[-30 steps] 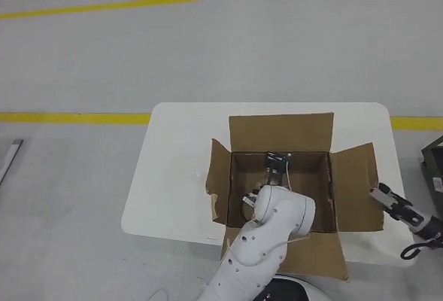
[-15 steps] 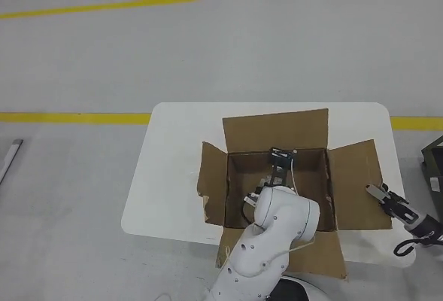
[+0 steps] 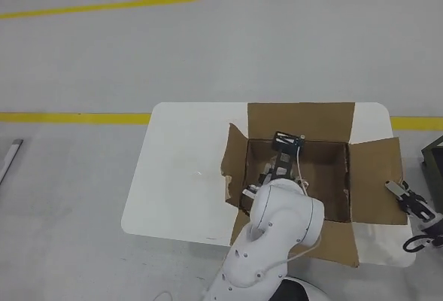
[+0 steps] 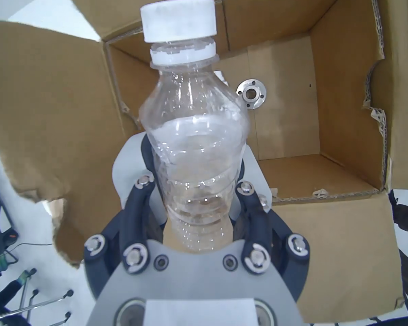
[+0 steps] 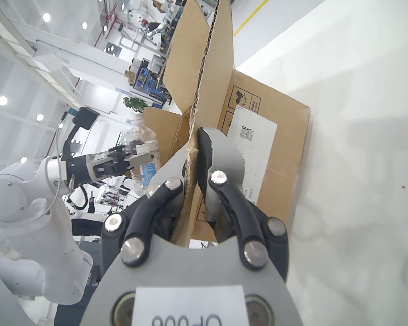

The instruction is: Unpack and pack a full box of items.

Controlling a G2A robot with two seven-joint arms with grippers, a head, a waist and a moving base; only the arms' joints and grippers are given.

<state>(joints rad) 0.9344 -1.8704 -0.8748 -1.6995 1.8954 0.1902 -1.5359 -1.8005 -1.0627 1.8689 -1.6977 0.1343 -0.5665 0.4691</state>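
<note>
Right now the left gripper [image 4: 194,171] is clenching its jaws around the lower body of a clear plastic bottle [image 4: 193,130] with a white cap, holding it over the open cardboard box [image 4: 346,79]. Down on the box floor a small metal ring [image 4: 251,93] is lying flat. The box is sitting on the white table [image 3: 176,165]. Meanwhile the right gripper [image 5: 192,161] is pinching the edge of the box's right-hand flap [image 5: 207,52] between its fingers.

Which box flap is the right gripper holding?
The right flap: the right gripper straddles its outer edge. No gripper holds the far flap, near flap or left flap.
</note>
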